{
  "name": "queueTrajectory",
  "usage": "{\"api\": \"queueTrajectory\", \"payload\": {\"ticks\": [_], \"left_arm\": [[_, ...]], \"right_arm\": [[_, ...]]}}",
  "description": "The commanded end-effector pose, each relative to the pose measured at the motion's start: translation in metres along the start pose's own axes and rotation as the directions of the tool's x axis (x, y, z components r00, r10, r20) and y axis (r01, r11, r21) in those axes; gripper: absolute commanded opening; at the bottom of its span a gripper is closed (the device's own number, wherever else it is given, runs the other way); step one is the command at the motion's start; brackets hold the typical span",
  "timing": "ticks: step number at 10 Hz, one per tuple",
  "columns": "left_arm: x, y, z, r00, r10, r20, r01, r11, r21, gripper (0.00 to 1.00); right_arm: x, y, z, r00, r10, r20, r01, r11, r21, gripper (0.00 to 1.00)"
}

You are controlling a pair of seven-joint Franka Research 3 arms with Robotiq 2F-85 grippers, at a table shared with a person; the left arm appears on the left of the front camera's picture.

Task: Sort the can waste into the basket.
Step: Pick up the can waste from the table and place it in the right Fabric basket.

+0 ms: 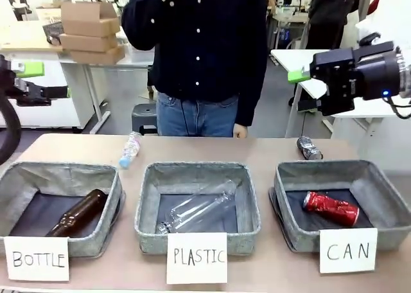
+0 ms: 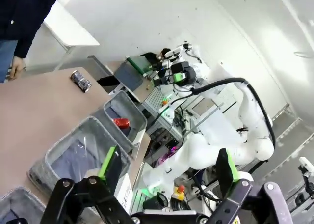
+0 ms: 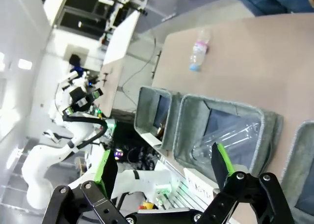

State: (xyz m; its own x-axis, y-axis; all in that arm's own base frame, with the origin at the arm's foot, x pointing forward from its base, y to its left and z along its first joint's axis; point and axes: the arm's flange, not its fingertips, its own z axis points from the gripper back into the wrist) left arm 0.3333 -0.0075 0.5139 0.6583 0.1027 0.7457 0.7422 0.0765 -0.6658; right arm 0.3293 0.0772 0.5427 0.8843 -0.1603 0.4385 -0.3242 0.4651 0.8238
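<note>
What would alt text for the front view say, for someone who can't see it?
Three grey bins labelled BOTTLE, PLASTIC and CAN sit on a table; the CAN bin holds a red can, while a grey can lies behind it. Both robot hands, left and right, hover open.

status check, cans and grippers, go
Left gripper, right gripper open, empty, raised. Red can in basket; grey can on table behind. Nothing blocking.

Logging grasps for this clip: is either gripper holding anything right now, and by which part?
Nothing is held. The left gripper and right gripper are both open and empty; the grey can lies on the table, the red can in the CAN basket.
</note>
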Motion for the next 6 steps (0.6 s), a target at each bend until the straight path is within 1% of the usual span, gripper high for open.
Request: {"api": "queueTrajectory", "payload": {"ticks": [1, 6], "left_arm": [[0.003, -0.0112, -0.015, 0.999, -0.006, -0.036, 0.006, 1.0, 0.011, 1.0], [0.003, -0.0112, -0.015, 0.999, -0.006, -0.036, 0.006, 1.0, 0.011, 1.0]], "right_arm": [[-0.0023, 0.0061, 0.0106, 0.998, 0.066, -0.005, -0.066, 0.998, 0.002, 1.0], [-0.0023, 0.0061, 0.0106, 0.998, 0.066, -0.005, -0.066, 0.998, 0.002, 1.0]]}}
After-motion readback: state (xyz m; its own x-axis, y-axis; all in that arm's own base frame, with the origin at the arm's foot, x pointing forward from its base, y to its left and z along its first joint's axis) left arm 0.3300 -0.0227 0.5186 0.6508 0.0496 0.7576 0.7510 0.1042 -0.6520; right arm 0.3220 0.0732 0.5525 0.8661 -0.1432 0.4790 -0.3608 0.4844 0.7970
